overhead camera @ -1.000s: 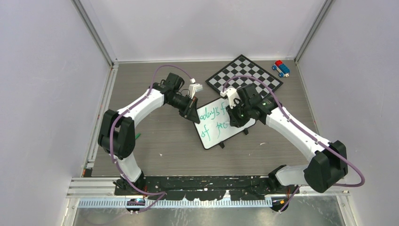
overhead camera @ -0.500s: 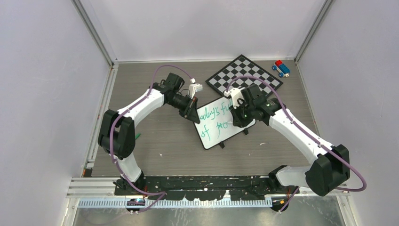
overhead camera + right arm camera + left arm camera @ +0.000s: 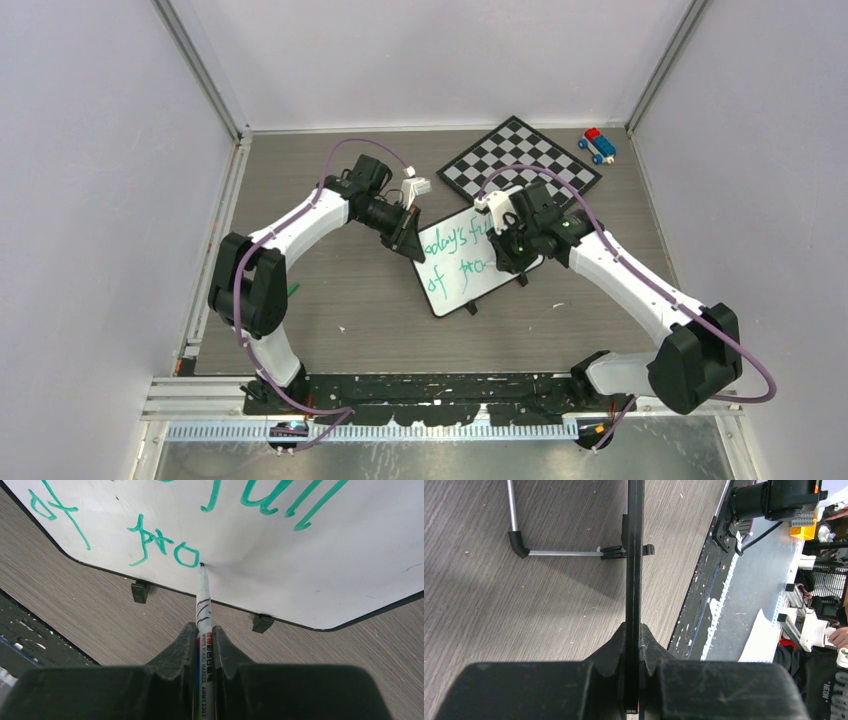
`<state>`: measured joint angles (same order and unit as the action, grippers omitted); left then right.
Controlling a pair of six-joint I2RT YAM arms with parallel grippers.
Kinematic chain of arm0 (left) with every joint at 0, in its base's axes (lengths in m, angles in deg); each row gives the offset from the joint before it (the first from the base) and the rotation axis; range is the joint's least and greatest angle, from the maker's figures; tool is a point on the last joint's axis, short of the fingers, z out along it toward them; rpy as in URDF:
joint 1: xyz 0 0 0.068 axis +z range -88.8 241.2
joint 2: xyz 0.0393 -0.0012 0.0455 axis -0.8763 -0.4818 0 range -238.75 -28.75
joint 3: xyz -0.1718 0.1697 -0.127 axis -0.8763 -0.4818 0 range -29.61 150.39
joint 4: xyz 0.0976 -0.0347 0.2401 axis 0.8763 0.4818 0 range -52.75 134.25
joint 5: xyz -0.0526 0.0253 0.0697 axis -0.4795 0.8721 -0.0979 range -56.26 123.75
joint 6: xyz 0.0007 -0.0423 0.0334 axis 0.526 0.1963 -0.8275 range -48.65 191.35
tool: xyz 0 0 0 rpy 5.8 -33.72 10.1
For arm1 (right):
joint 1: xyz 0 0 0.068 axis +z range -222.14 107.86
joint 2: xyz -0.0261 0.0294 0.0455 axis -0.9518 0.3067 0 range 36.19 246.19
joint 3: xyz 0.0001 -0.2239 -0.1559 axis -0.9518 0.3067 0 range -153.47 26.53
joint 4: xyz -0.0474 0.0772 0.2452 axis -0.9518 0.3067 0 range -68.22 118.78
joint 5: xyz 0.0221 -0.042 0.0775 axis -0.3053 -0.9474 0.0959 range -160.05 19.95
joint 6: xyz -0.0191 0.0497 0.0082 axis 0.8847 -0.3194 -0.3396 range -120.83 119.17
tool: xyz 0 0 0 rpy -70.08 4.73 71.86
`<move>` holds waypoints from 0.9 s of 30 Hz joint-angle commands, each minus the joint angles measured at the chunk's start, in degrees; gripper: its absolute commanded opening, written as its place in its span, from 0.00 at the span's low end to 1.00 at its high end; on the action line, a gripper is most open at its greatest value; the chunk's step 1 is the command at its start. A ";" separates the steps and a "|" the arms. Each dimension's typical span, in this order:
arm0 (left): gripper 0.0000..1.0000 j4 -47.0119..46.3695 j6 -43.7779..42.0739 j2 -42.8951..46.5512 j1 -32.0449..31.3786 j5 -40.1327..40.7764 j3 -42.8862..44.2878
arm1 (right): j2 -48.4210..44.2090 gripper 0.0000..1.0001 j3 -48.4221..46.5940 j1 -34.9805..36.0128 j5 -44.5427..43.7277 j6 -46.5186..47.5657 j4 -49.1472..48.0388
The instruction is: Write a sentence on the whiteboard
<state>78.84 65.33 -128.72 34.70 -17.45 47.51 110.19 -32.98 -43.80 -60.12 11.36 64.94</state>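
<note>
Tabletop (image 3: 350, 680) grey wood-grain; whiteboard (image 3: 325, 565) glossy, round-cornered; marker (image 3: 204, 605) slim, white.

A grey, wood-grain counter (image 3: 330, 290) fills the floor of a white-walled enclosure, seen from above. Near its middle sits a small white whiteboard (image 3: 455, 288) with rounded corners, turned at an angle and raised on little black feet (image 3: 140, 591) that touch the surface. Just behind it, toward the far right, a black-and-white chessboard (image 3: 520, 160) lies flat, also set diagonally. In the far right corner, apart from the chessboard, rests a small toy (image 3: 598, 145) of red, blue and white blocks. Tiny white flecks (image 3: 342, 328) dot the near half, and a thin green sliver (image 3: 292, 288) lies by the left edge, too small to identify.
</note>
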 commanded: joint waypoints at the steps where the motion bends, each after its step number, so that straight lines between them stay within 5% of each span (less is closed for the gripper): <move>1: 0.00 -0.08 -0.31 -0.34 -0.01 2.68 0.59 | 0.45 0.00 -3.53 -0.59 -1.75 0.67 -2.90; 27: 0.00 -0.12 -0.40 -0.50 0.05 2.59 0.58 | -0.40 0.00 -0.76 -1.73 -1.01 0.56 -2.64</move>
<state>78.84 65.35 -128.72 34.70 -17.45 47.51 110.45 -31.64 -45.27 -60.40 11.34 65.68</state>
